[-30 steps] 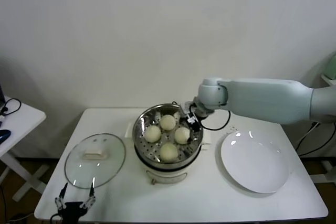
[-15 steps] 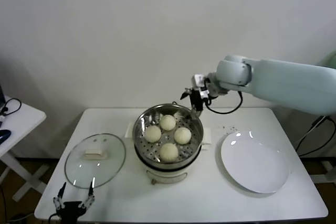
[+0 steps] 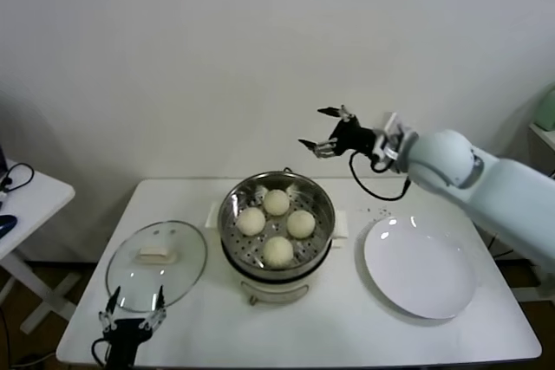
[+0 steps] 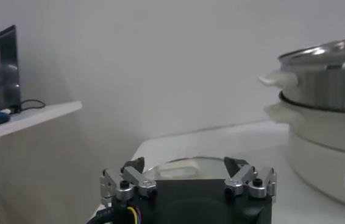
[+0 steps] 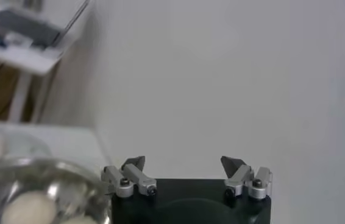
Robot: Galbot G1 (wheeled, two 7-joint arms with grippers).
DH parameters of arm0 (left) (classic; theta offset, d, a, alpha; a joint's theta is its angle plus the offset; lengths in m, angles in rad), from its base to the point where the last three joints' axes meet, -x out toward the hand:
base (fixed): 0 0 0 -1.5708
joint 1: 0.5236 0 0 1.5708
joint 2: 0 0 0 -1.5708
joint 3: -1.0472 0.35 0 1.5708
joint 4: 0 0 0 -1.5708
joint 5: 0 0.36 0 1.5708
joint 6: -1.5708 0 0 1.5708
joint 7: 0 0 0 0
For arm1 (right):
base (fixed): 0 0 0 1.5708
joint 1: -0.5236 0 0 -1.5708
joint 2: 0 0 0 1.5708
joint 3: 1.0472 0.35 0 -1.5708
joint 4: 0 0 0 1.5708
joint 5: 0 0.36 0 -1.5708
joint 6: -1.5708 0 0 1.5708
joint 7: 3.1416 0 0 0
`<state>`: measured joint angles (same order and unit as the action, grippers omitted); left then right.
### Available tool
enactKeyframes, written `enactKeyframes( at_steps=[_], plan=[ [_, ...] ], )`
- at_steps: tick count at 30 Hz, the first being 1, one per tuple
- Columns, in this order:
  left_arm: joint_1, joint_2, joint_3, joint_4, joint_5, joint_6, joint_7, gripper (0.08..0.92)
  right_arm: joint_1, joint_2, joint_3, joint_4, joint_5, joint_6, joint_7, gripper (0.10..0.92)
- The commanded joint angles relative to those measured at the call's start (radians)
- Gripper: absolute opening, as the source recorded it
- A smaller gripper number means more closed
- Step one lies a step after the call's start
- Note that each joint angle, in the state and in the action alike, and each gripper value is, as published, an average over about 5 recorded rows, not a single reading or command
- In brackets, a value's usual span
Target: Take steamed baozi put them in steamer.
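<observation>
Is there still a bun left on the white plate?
No. In the head view the white plate lies bare, and all four buns sit inside the steamer.

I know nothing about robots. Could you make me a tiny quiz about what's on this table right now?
1. How many steamed baozi lie in the steamer?
2. True or false: the white plate holds a bun.
3. Which pincer is raised in the air beyond the steamer: A) left pincer, B) right pincer?

Key: 1. Four. 2. False; it is bare. 3. B; it is open and holds nothing, while the left waits low by the glass lid.
</observation>
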<state>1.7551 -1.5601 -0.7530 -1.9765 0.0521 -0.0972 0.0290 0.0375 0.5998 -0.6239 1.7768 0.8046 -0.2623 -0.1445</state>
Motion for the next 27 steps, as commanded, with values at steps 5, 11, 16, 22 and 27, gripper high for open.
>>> enactKeyframes(
  at_steps=[5,11,16,22,27],
  plan=[
    [-0.003,0.001,0.010,-0.017,-0.021,-0.020,0.012,0.823,-1.594,0.348,1.299,0.231,-0.324,0.371,0.148,0.823],
    [0.003,0.000,0.009,-0.020,-0.021,-0.039,0.016,0.823,-1.729,0.533,1.333,0.229,-0.399,0.499,0.125,0.823],
    [0.008,-0.007,0.010,-0.031,-0.022,-0.045,0.017,0.823,-1.798,0.657,1.282,0.224,-0.429,0.584,0.122,0.823],
    [0.019,-0.015,0.014,-0.037,-0.021,-0.056,0.014,0.823,-1.861,0.717,1.213,0.213,-0.433,0.633,0.119,0.823],
    [0.022,-0.019,0.015,-0.045,-0.021,-0.059,0.012,0.823,-1.886,0.728,1.173,0.197,-0.432,0.664,0.123,0.823]
  ],
)
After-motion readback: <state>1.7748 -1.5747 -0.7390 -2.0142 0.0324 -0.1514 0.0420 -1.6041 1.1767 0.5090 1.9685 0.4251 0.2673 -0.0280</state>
